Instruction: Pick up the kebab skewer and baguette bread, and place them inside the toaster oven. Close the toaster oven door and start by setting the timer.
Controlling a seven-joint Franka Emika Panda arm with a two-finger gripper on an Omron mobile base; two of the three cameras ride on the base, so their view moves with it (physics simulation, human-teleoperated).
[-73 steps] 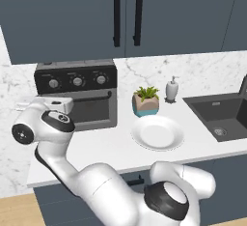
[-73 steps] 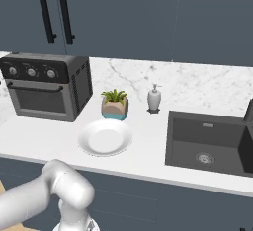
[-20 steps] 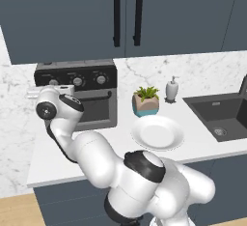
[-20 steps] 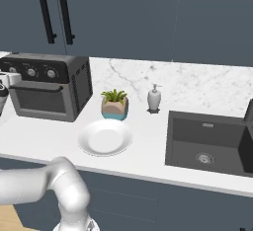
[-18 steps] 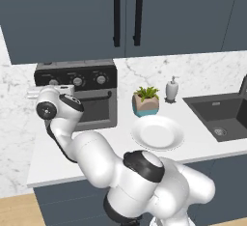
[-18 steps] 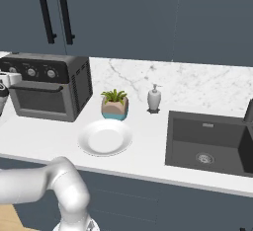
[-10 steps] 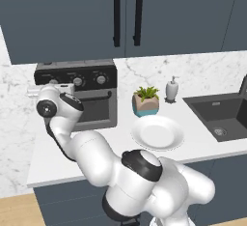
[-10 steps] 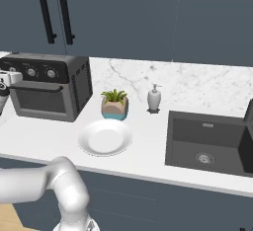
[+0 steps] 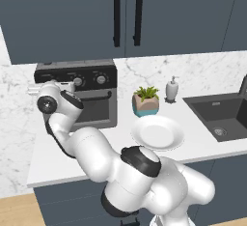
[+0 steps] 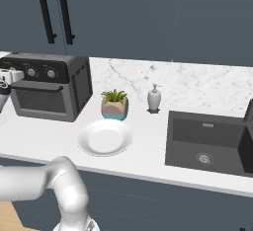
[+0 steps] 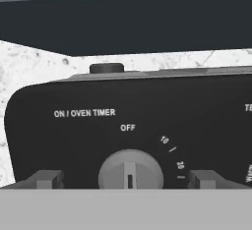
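Note:
The toaster oven (image 9: pixel 82 105) stands at the left of the counter, its door (image 9: pixel 94 108) shut with the bar handle across the top. My gripper (image 9: pixel 67 83) is up against the left end of the black knob panel, and it also shows at the frame's left edge (image 10: pixel 6 77). In the hand view the timer knob (image 11: pixel 130 170), labelled ON / OVEN TIMER, sits under the OFF mark between my fingertips (image 11: pixel 47 179). The gripper (image 11: pixel 128 180) is open, one tip on either side of the knob and apart from it. The kebab skewer and baguette bread are out of view.
A white plate (image 9: pixel 157 133) lies on the white counter right of the oven, with a potted plant (image 9: pixel 145 102) and a soap dispenser (image 9: pixel 171 90) behind it. A dark sink (image 9: pixel 219 119) is at the far right. Dark cabinets hang above.
Since the earliest frame the hand has risen from in front of the oven to its knob panel. Over the last second it has barely moved, and the gripper has stayed open.

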